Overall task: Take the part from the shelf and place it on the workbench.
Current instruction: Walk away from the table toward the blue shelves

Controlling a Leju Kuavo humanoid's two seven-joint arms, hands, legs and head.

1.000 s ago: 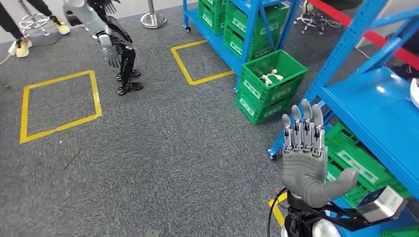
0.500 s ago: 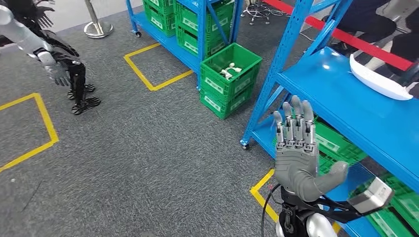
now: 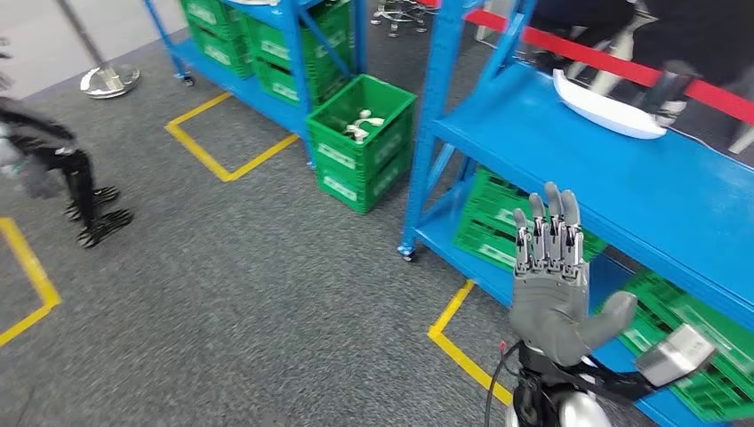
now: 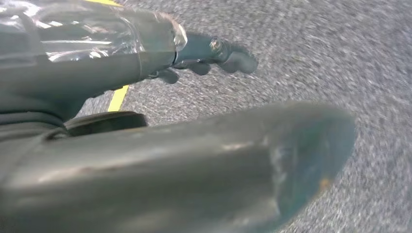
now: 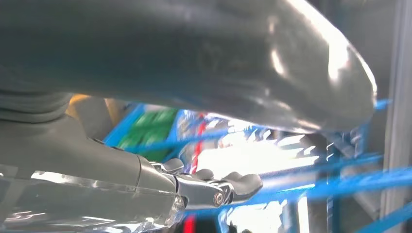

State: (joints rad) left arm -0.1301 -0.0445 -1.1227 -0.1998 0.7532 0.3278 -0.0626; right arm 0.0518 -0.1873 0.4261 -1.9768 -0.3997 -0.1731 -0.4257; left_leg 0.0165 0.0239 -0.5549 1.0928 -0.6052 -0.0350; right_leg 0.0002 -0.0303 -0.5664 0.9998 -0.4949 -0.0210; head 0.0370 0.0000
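Nearer now: white curved part [image 3: 607,110]

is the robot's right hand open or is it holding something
Open. In the head view the right hand is raised with fingers straight, thumb out, nothing in it.

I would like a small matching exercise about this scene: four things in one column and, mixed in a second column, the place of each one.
Things:
1. white part
2. right hand
3. green crate with small white pieces
4. yellow tape square

Places:
A. on the grey floor, beside a blue rack post
B. raised before the blue shelf, holding nothing
C. on top of the blue shelf
D. flat on the grey carpet

Pairs: 1-C, 2-B, 3-A, 4-D
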